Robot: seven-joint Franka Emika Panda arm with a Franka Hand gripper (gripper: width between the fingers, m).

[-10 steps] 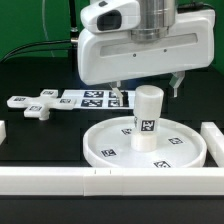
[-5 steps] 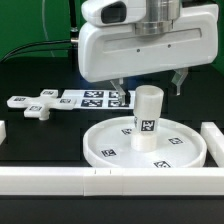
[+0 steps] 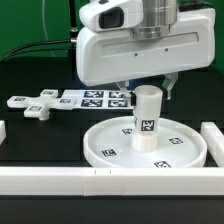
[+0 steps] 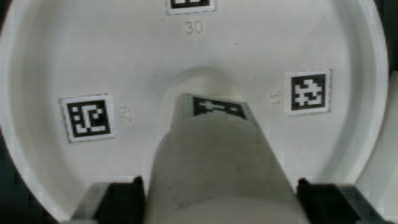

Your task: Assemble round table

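Observation:
The round disc (image 3: 110, 148) lies flat in the exterior view with the short cylindrical leg (image 3: 147, 122) standing upright on its central hub. My gripper (image 3: 145, 92) is right above the leg, one finger on each side of its top. In the wrist view the leg (image 4: 217, 150) runs down between my gripper's (image 4: 221, 205) two black pads (image 4: 121, 200), which press against its sides. The disc (image 4: 107, 60) fills that view. The small cross-shaped foot (image 3: 36, 106) lies on the table at the exterior view's left.
The marker board (image 3: 90, 98) lies behind the disc. Long white bars stand along the front (image 3: 100, 182) and at the exterior view's right (image 3: 212, 140) and left (image 3: 3, 130).
My fingers have drawn closer together around the top of the leg. The finger at the exterior view's right moved inward. The leg and disc have not moved.

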